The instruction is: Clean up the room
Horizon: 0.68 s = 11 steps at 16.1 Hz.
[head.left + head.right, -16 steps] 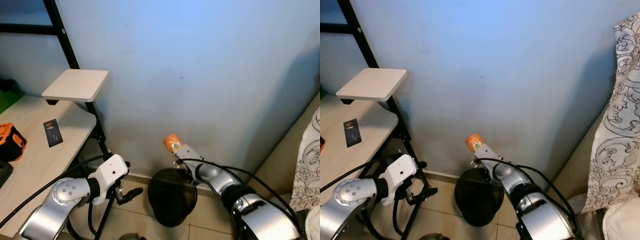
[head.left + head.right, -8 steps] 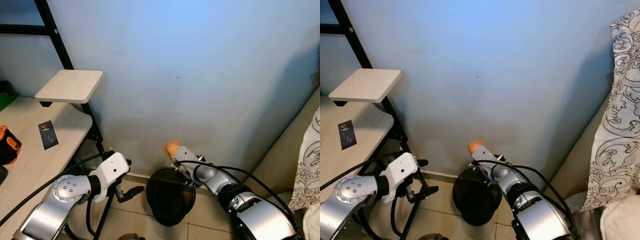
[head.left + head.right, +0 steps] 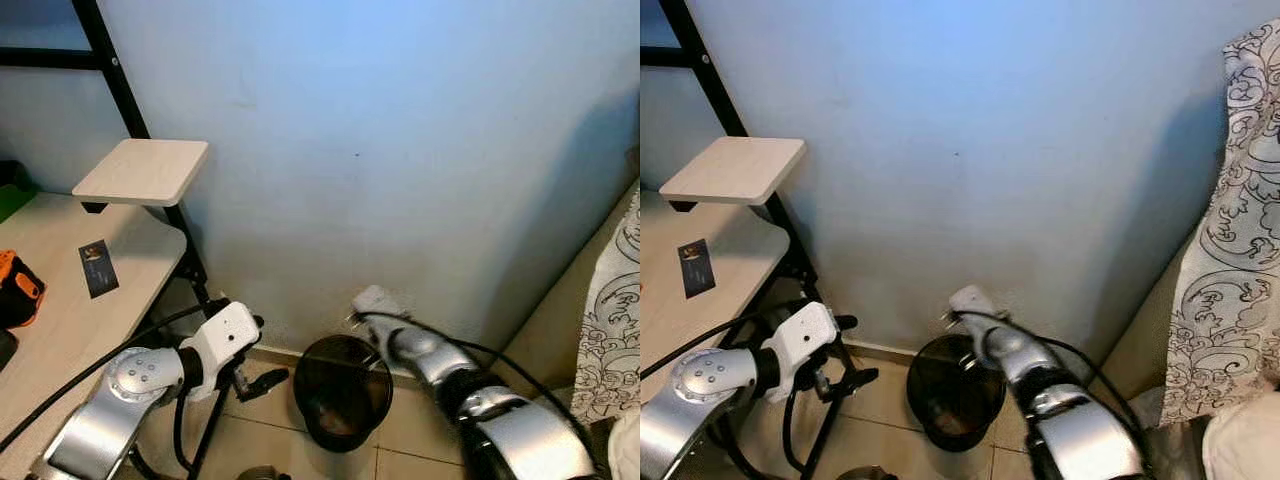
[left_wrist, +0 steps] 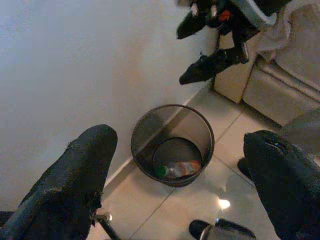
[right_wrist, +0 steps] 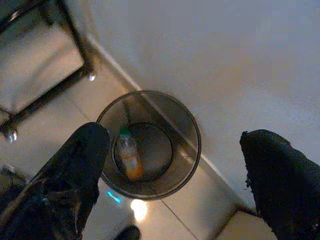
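A black mesh waste bin (image 3: pixel 302 378) stands on the tiled floor against the blue wall. An orange-labelled bottle with a green cap (image 5: pixel 129 159) lies on its side at the bottom of the bin (image 5: pixel 192 125), also seen in the left wrist view as the bottle (image 4: pixel 177 169). My right gripper (image 5: pixel 172 140) hangs open just above the bin's rim with nothing in it; its black fingers (image 4: pixel 210 66) are spread apart. My left gripper (image 3: pixel 262 382) is low beside the desk leg, left of the bin, open and empty.
A pale wooden desk (image 3: pixel 60 310) with a raised shelf (image 3: pixel 142 170) and black frame (image 3: pixel 128 95) stands at the left; a black card (image 3: pixel 98 268) and an orange-black object (image 3: pixel 15 290) lie on it. Patterned cloth (image 3: pixel 1235 220) and beige furniture (image 3: pixel 565 330) close the right side.
The orange bottle held up over the bin by the right gripper is out of its fingers and now lies inside the bin. The right gripper has opened.
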{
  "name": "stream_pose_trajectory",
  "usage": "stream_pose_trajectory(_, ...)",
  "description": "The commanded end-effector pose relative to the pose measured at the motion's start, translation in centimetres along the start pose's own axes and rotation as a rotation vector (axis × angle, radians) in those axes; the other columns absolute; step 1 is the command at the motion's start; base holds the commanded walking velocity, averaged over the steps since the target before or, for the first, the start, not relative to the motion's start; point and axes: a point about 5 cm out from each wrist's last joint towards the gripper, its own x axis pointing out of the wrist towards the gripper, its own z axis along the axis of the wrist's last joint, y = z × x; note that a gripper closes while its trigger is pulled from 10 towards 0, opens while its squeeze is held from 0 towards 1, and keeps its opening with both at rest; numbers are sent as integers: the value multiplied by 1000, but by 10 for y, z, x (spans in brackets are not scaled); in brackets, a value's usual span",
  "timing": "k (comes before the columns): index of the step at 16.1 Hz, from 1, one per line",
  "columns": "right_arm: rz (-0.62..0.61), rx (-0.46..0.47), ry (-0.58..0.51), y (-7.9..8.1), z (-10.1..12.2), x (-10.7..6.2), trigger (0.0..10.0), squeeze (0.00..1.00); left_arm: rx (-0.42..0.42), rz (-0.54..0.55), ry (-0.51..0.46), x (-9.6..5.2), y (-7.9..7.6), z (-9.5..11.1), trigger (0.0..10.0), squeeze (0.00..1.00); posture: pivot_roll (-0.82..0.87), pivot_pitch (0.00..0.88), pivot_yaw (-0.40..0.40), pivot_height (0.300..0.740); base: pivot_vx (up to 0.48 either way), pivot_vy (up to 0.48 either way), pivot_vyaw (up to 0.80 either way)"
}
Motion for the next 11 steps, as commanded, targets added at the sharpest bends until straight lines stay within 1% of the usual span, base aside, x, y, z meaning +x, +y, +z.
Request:
stream_pose_trajectory(1, -14, 59, -39, -7, 2, -2, 10000, 1000, -8, 40, -2, -2, 4, 1, 10000, 0, 82, 0, 39, 740, 0, 0, 0)
stream_pose_trajectory(2, -40, 124, -93, -18, 3, -6, 10000, 1000, -31, 105, -19, -2, 7, 2, 10000, 0, 79, 0, 40, 740, 0, 0, 0)
stream_pose_trajectory(3, -67, 222, -179, -32, 4, -13, 10000, 1000, -82, 211, -71, -1, 10, 6, 10000, 0, 67, 0, 47, 740, 0, 0, 0)
stream_pose_trajectory(4, -75, 256, -217, -37, 5, -16, 10000, 1000, -106, 250, -93, -1, 12, 8, 10000, 0, 67, 0, 47, 740, 0, 0, 0)
stream_pose_trajectory(5, -81, 266, -350, -44, 12, -29, 10000, 1000, -146, 342, -123, -1, 15, 10, 10000, 0, 64, 0, 47, 740, 0, 0, 0)
stream_pose_trajectory(6, -67, 254, -470, -44, 19, -46, 10000, 1000, -170, 423, -141, 0, 15, 12, 10000, 0, 69, 0, 45, 740, 0, 0, 0)
stream_pose_trajectory(7, -66, 263, -515, -43, 21, -55, 10000, 1000, -189, 460, -149, -1, 15, 13, 10000, 0, 71, 0, 46, 740, 0, 0, -619)
stream_pose_trajectory(8, -82, 271, -554, -41, 21, -66, 10000, 1000, -209, 510, -163, -2, 14, 15, 10000, 0, 57, 0, 66, 740, 0, 0, -788)
stream_pose_trajectory(9, -89, 263, -563, -40, 20, -71, 10000, 1000, -214, 536, -159, -2, 14, 15, 10000, 0, 51, 0, 72, 740, 0, 0, -788)
stream_pose_trajectory(10, -111, 275, -580, -38, 20, -77, 10000, 1000, -238, 588, -154, -3, 14, 12, 10000, 0, 32, 0, 89, 740, 0, 0, -788)
stream_pose_trajectory(11, -137, 308, -590, -38, 20, -81, 10000, 1000, -261, 615, -154, -3, 14, 10, 10000, 0, 23, 0, 96, 740, 0, 0, -788)
